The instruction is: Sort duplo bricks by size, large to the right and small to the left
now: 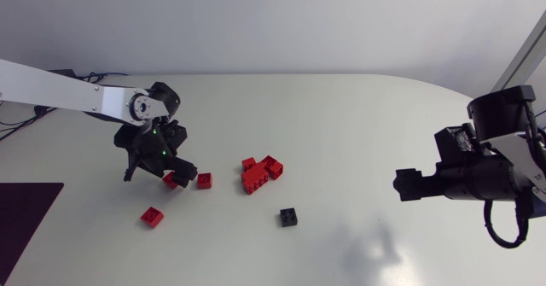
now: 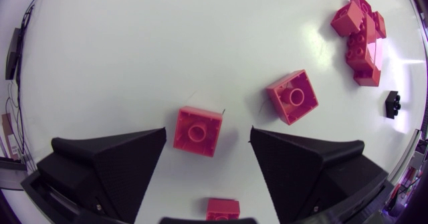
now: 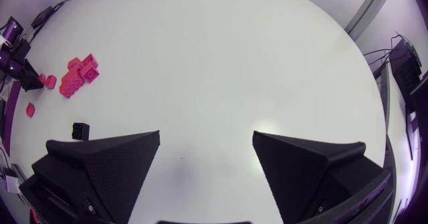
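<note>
A small red brick [image 2: 198, 130] lies flat on the white table between the fingers of my left gripper [image 2: 207, 150], with a gap on each side; the gripper is open. In the head view this gripper [image 1: 158, 173] hangs over that brick [image 1: 171, 181] at the table's left. A second small red brick [image 1: 205, 180] [image 2: 292, 96] lies just beyond it, and a third [image 1: 152, 217] nearer the front. A heap of red bricks [image 1: 260, 173] [image 2: 361, 37] sits at mid-table, with a black brick [image 1: 288, 217] in front. My right gripper [image 1: 401, 185] [image 3: 206, 157] is open and holds nothing, far right.
A dark mat [image 1: 26, 209] lies at the table's front left corner. The right wrist view looks across the table towards the heap of red bricks [image 3: 79, 75] and the black brick [image 3: 81, 130].
</note>
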